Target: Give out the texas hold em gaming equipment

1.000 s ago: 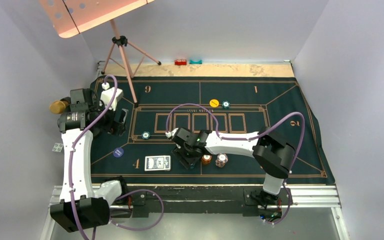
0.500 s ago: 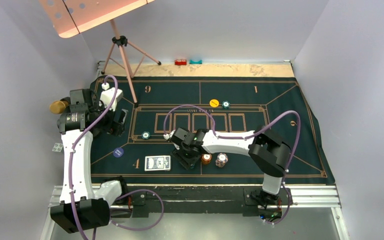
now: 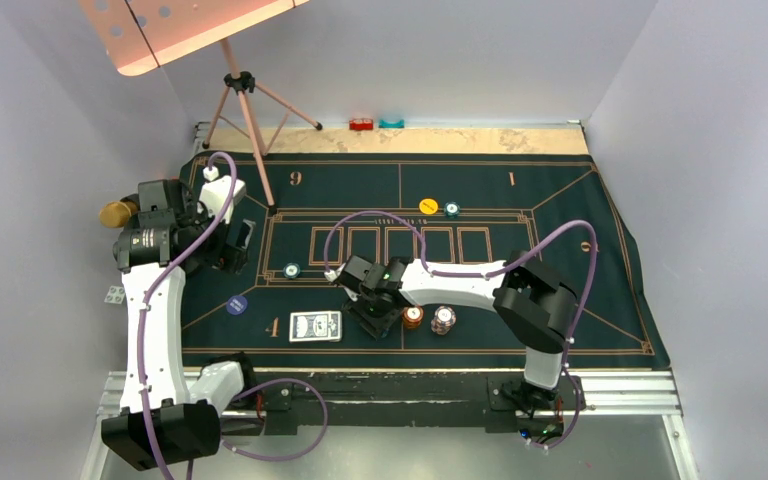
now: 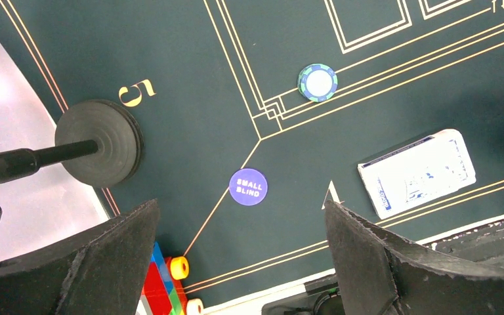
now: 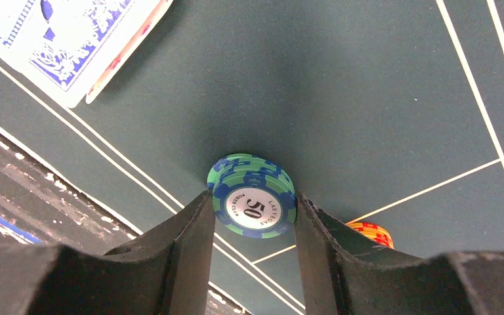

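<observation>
Far left, my left gripper hangs above the number-five corner of the green gold-lined felt mat, jaws spread wide and nothing in them. Below it the flat blue disc marked small blind lies on a gold line, and a single teal striped poker chip sits a little further in, so I judge that seat served. Next comes the blue-and-white-backed deck of playing cards, squared up near the front edge and, as far as I can see, not dealt at all. Just beside it my right gripper is down at the felt with a finger pressed to each side of the teal-and-blue chip stack marked fifty, which looks to be resting on the mat. Right of that stand the orange striped chip stack and the white-and-red striped chip stack, both free of my fingers. At the far side a flat yellow disc and a second teal chip lie together, which I take for another seat done. I reckon I am under halfway: the front chips and all the cards are left to hand out
</observation>
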Robot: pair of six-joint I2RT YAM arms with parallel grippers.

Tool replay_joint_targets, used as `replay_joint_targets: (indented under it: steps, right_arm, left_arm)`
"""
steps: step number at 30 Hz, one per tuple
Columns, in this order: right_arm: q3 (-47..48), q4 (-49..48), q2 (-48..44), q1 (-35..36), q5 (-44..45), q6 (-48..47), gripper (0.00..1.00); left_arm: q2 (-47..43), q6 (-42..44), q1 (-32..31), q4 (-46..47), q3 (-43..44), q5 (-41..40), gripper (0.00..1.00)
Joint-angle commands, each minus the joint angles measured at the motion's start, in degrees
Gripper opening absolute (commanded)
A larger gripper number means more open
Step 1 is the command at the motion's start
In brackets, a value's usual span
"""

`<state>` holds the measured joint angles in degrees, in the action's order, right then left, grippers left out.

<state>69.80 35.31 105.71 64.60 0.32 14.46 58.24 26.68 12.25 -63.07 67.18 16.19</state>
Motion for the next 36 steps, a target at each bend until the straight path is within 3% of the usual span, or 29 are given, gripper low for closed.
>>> replay_joint_targets:
  steps: [1, 8, 15, 26, 36]
  right_arm:
    - [2.2, 1.6, -0.4, 0.4, -0.4, -0.3, 0.46]
    - [3.1, 2.0, -0.9, 0.4, 0.4, -0.6, 0.72]
    - [3.7, 1.6, -0.1, 0.4, -0.2, -0.5, 0.76]
    - [2.9, 1.5, 1.7, 1.1, 0.1, 0.3, 0.71]
    - [3.3, 1.7, 1.3, 1.2, 2.0, 0.3, 0.44]
  left_arm:
    - [-1.2, 1.3, -0.1, 0.8, 0.3, -0.2, 1.00]
    - [-1.6, 1.9, -0.1, 0.6, 0.5, -0.7, 1.00]
    - [-2.0, 2.3, -0.1, 0.4, 0.4, -1.1, 1.00]
    - [-2.1, 2.7, 0.0, 0.3, 0.7, -1.7, 1.00]
    - [-2.3, 2.5, -0.1, 0.2, 0.8, -1.8, 1.00]
